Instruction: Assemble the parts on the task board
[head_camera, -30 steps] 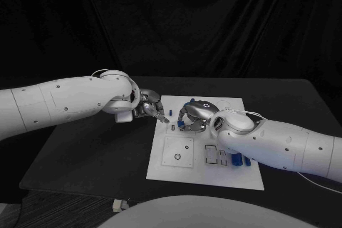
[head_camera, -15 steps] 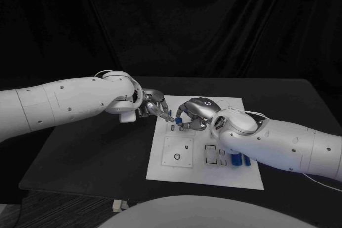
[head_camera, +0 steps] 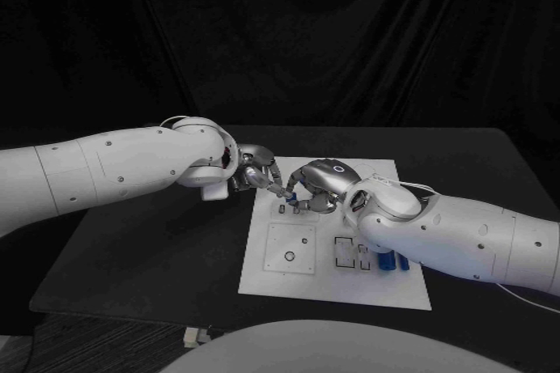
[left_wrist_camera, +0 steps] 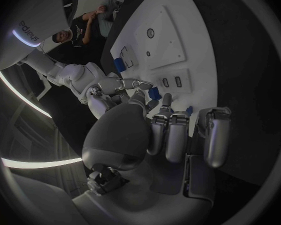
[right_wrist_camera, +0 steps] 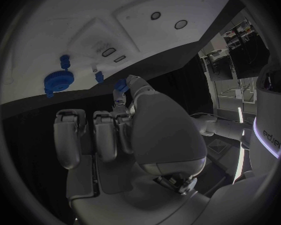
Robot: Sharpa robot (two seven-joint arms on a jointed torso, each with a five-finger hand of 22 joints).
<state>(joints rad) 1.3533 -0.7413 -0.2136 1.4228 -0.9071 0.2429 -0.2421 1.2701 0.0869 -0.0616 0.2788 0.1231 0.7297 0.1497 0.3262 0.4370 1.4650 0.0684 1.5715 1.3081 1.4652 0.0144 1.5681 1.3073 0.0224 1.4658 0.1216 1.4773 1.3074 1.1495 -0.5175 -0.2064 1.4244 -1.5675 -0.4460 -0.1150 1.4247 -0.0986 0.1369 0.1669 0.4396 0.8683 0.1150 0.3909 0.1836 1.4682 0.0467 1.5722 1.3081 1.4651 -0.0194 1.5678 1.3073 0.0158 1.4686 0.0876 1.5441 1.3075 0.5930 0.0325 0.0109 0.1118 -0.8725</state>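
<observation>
**Head view: two hands meet over one small blue part at the board's far-left corner**

Head view, and both hands are crowded together at the far-left end of the task board (head_camera: 338, 288). The right hand (head_camera: 317, 183) pinches a small blue part (head_camera: 294, 198) at its fingertips, just above the board, and the left hand (head_camera: 259, 175) reaches a finger in to it. That looks to me like a steadying touch or a handover, though I cannot tell whether the left hand is gripping anything or just touching.

The right wrist view backs up the pinch: blue piece (right_wrist_camera: 121, 85) at the fingertip, other fingers curled under.

Counting blue: one in the pinch, two upright pieces (head_camera: 388, 260) standing at the board's near right. Over in the right wrist view there's a round gear-like part (right_wrist_camera: 55, 80), a knobbed peg (right_wrist_camera: 65, 61) and a small peg (right_wrist_camera: 98, 76) seated on the board. Two rectangular slots (head_camera: 345, 252) lie open on the white board, likely waiting for parts.
</observation>
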